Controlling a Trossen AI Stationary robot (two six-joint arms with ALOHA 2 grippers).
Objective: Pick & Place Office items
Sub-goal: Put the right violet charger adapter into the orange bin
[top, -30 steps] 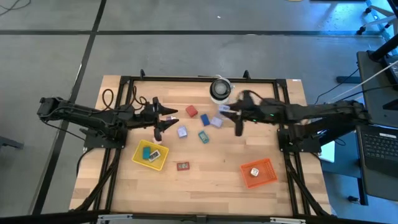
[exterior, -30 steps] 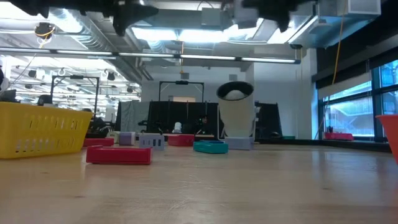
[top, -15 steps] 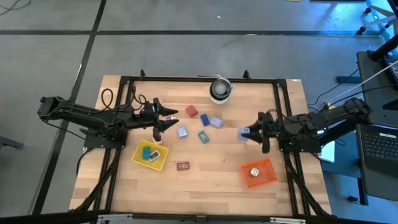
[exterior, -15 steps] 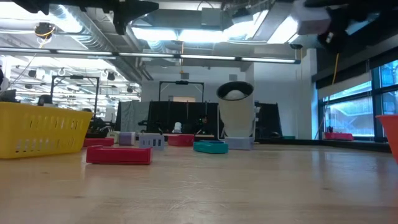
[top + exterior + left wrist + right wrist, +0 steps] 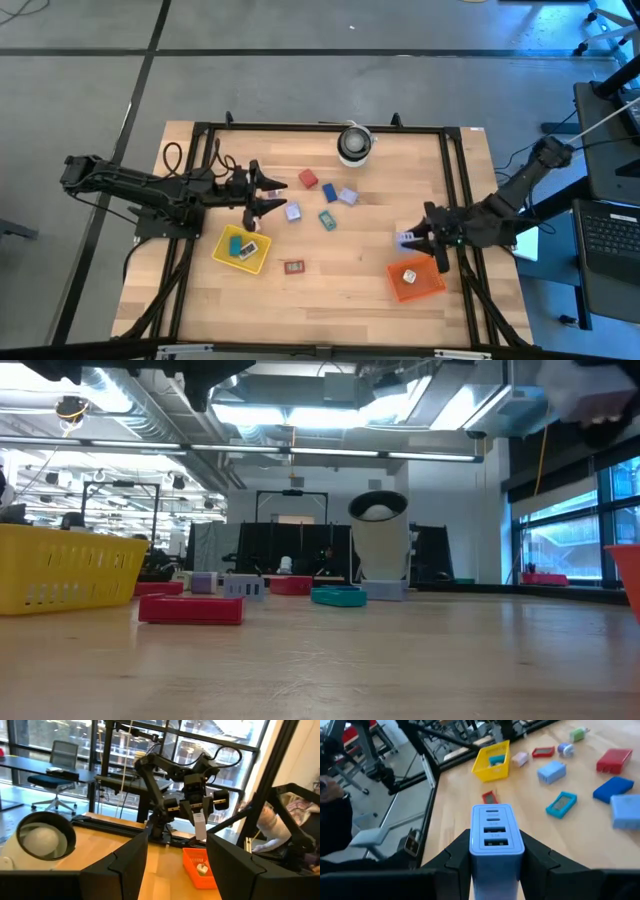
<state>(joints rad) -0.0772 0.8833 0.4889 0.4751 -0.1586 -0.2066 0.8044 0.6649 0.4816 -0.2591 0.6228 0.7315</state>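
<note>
On the near part of the bench [image 5: 330,300], the orange tray [image 5: 416,278] lies toward the right side with one small white piece [image 5: 408,274] in it, and the yellow tray [image 5: 241,249] lies toward the left with a teal piece [image 5: 237,244] and a pale piece [image 5: 249,249] inside. A flat red item [image 5: 293,267] rests on the wood between the two trays, nearer the yellow one. Just beyond the orange tray's far edge, raised off the wood, the right tool [image 5: 428,240] is clamped on a light blue charger block [image 5: 496,837]; the right wrist view shows the block gripped between both dark fingers [image 5: 540,860], its slotted face turned to the camera. Farther in, the left tool [image 5: 268,193] hangs over the bench beyond the yellow tray with its fingers apart and nothing between them. Just beside it lies a lavender block [image 5: 293,212], and past that the loose office items sit together mid-bench: a teal piece [image 5: 327,219], another lavender block [image 5: 347,196], a blue block [image 5: 328,190] and a red block [image 5: 307,179]. At the far edge stands the white cylinder [image 5: 354,144] with its dark open top.
</note>
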